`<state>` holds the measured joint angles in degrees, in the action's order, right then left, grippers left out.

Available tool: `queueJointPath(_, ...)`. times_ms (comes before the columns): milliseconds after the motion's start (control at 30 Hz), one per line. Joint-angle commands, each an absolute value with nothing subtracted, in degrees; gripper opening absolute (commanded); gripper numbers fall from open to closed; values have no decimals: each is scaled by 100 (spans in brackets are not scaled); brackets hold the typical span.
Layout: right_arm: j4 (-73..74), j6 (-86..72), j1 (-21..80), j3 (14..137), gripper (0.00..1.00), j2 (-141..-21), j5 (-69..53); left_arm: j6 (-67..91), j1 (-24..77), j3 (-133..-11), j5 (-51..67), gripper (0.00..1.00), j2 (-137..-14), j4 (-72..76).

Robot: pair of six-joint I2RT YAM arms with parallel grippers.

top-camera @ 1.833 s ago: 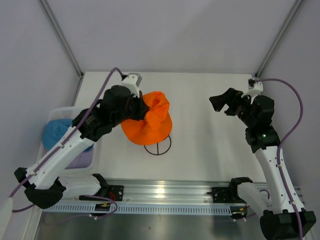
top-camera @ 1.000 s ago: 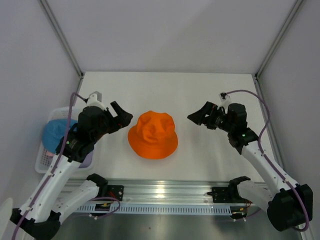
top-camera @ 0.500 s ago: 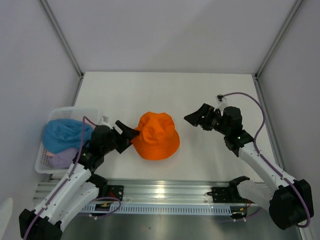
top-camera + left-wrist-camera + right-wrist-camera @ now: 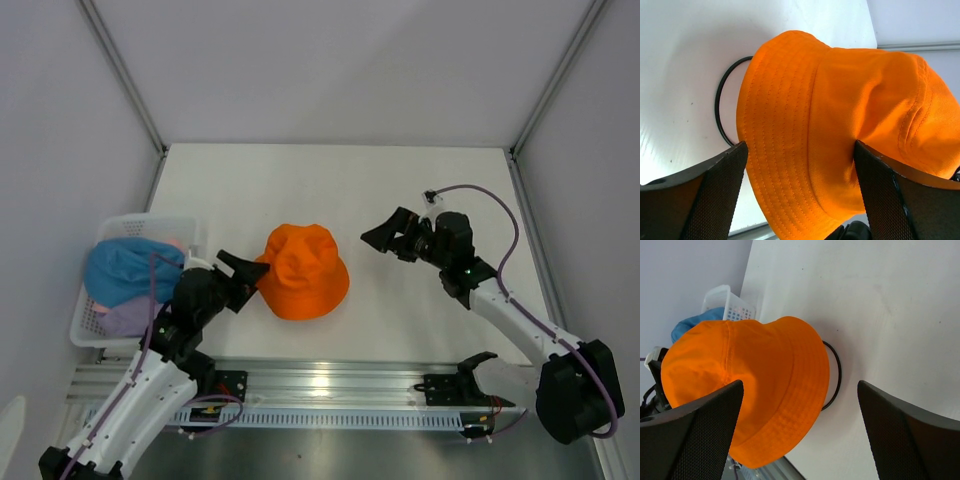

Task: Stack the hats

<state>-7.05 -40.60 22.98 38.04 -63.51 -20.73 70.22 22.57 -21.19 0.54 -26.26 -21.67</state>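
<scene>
Orange hat (image 4: 303,272) sits crown up, brim down, nearly round, over a black wire frame (image 4: 717,105), just ahead of the wide-open, empty left gripper (image 4: 252,274); the right gripper (image 4: 380,238), likewise spread and empty, faces it.

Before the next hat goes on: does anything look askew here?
Only mildly: the orange hat has a dented, creased crown instead of a rounded one over the wire frame, whose base ring shows beneath the brim. Nothing spilled or damaged.
</scene>
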Motion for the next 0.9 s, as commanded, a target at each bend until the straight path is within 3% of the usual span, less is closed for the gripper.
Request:
queueJointPath(0,-983,-5015,2521,3666,99,-6416,-1478,6794,2224,-2109,121,87,-3013,-1934)
queueJointPath(167,-2284,-7116,3189,2489,99,-6241,-1039,6794,2329,-1899,378,77,-3532,-1398)
queueJointPath(433,-1660,-7347,4008,2295,97,-5695,316,7110,2909,-1819,-202,74,-3647,-1450)
queueJointPath(633,-2602,-7787,4297,1933,81,-6020,694,7357,2988,-1564,-220,71,-3744,-1353)
queueJointPath(867,-2285,-7970,4737,2084,77,-6495,756,7251,2979,-1608,-281,71,-3630,-1415)
